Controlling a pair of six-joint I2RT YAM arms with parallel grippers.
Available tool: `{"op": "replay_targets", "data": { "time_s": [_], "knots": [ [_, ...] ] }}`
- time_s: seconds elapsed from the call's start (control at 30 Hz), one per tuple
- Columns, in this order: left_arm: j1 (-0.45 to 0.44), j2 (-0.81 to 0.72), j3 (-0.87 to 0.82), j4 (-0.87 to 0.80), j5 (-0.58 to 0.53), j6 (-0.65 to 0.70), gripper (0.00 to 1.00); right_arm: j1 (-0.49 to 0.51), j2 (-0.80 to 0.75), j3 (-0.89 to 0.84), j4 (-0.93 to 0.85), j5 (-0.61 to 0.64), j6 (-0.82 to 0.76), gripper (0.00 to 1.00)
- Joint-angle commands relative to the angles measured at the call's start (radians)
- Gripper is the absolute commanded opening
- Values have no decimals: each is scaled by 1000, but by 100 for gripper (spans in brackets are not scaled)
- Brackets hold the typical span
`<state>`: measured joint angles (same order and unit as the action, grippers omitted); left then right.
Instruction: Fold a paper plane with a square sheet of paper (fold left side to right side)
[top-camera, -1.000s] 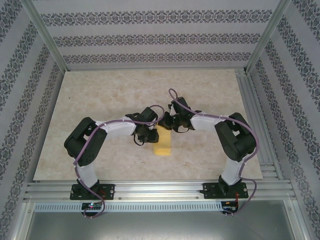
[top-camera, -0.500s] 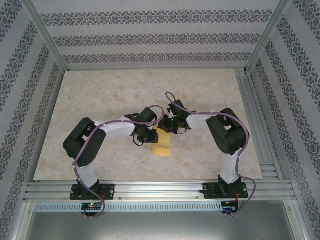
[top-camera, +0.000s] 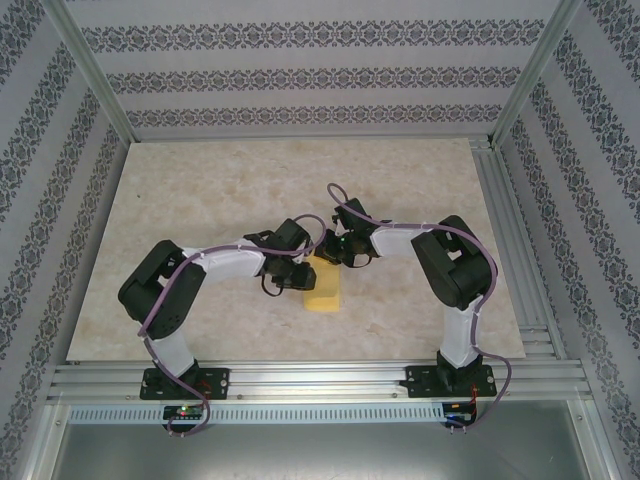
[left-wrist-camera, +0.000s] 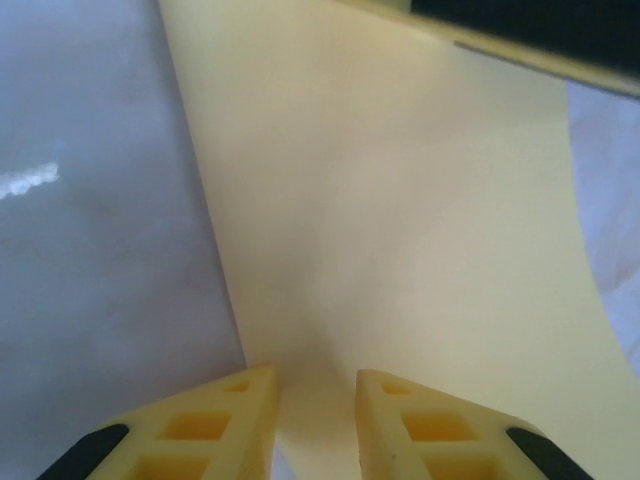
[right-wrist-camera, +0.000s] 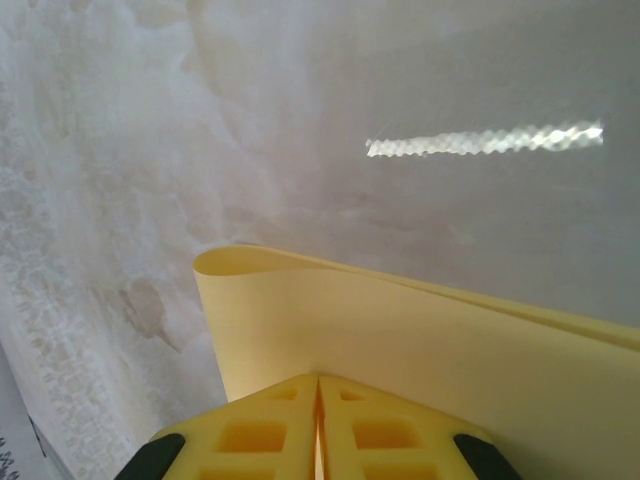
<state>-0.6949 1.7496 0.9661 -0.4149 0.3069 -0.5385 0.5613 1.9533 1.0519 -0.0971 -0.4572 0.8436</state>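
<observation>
The left gripper (left-wrist-camera: 315, 425) is easing its jaws narrowly apart, releasing the square sheet of paper (top-camera: 322, 288), which is lying near the middle of the table, a little toward the near side. The right gripper (right-wrist-camera: 318, 420) is staying pinched shut on the sheet's curled edge. The left-to-right fold looks laid over, with its crease probably still needing pressing.

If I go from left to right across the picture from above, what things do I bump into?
Left arm → yellow paper sheet → right arm.
</observation>
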Motion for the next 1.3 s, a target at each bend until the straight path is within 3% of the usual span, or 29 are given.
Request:
{"op": "replay_targets", "data": {
  "time_s": [0.0, 0.47, 0.73, 1.27],
  "knots": [
    [3, -30, -37, -24, 60, 68, 30, 7, 41, -11, -78, 85, -20, 10],
    [-5, -137, -103, 38, 130, 40, 30, 9, 44, -10, -87, 84, -23, 10],
    [3, -258, -64, -9, 35, 12, 31, 9, 41, -2, -101, 84, -34, 10],
    [8, -200, -40, 78, 34, -6, 35, 9, 25, 0, -128, 106, -52, 10]
  ]
}}
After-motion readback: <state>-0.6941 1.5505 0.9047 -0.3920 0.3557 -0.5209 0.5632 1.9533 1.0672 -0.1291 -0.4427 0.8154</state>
